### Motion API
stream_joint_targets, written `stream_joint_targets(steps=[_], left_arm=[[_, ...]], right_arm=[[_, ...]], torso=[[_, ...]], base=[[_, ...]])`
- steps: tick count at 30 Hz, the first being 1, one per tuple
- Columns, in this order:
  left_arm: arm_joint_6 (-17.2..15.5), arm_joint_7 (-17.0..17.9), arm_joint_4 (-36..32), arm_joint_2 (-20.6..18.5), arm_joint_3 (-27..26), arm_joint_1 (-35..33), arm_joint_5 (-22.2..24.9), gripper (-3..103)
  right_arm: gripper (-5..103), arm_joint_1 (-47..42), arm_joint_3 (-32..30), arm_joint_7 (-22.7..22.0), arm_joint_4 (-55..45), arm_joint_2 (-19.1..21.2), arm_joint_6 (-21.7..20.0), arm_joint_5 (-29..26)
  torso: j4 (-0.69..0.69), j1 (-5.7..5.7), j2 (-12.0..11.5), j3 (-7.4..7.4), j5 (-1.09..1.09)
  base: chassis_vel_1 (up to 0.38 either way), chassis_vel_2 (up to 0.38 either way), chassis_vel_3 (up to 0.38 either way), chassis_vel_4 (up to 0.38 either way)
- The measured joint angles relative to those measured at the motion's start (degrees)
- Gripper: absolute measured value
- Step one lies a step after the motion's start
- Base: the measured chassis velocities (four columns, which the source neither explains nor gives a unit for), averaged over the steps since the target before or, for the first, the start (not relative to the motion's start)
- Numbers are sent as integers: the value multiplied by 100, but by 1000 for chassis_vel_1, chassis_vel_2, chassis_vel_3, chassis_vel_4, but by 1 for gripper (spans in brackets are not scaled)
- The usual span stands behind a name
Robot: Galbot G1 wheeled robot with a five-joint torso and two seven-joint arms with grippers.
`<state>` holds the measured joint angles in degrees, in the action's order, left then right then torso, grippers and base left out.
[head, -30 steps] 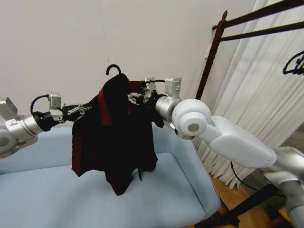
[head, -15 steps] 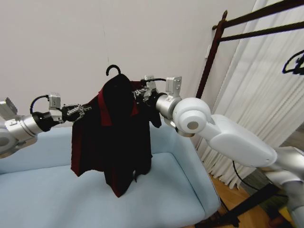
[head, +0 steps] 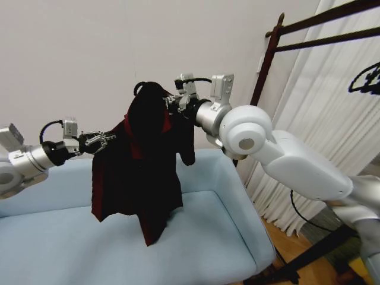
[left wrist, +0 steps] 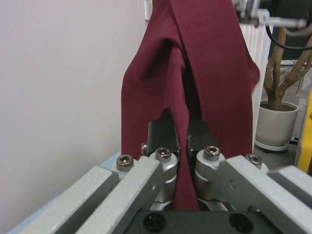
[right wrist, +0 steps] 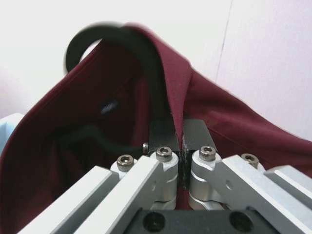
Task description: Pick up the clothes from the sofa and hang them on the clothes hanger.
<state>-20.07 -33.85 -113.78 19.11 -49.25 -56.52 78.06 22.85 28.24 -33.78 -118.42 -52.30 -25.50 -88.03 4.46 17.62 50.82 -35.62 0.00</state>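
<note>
A dark red shirt (head: 139,172) on a black hanger hangs in the air above the pale blue sofa (head: 71,243), stretched between both arms. My left gripper (head: 108,140) is shut on the shirt's edge at its left side; the left wrist view shows the maroon cloth (left wrist: 195,87) pinched between the fingers. My right gripper (head: 170,104) is shut on the shirt's collar, high at the top right. In the right wrist view the black hanger hook (right wrist: 114,41) curves up just past the pinched collar (right wrist: 175,102). The shirt's lower part hangs loose above the seat.
A dark wooden clothes rack (head: 270,53) with two crossbars stands at the right, in front of a white curtain (head: 332,113). A black hanger (head: 365,77) hangs at the far right. Behind the sofa is a bare pale wall.
My right gripper has risen and lifted the collar higher. The shirt has swung a little with it. My left gripper has stayed nearly where it was.
</note>
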Motion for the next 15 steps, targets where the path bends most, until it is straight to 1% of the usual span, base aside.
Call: stream_joint_targets(steps=[7,14,15], left_arm=[[-2,15,-17,3,-25,6,12,2],[-2,33,-32,21,-25,6,13,2],[-3,33,-30,22,-25,8,13,2]], right_arm=[[0,-166,142,-11,-224,184,-32,16],[0,-225,105,-67,-294,341,-119,-7],[5,-226,90,-67,-314,374,-122,-19]], torso=[[1,0,0,0,0],[0,0,0,0,1],[0,0,0,0,1]], base=[[0,0,0,0],[0,0,0,0],[0,0,0,0]])
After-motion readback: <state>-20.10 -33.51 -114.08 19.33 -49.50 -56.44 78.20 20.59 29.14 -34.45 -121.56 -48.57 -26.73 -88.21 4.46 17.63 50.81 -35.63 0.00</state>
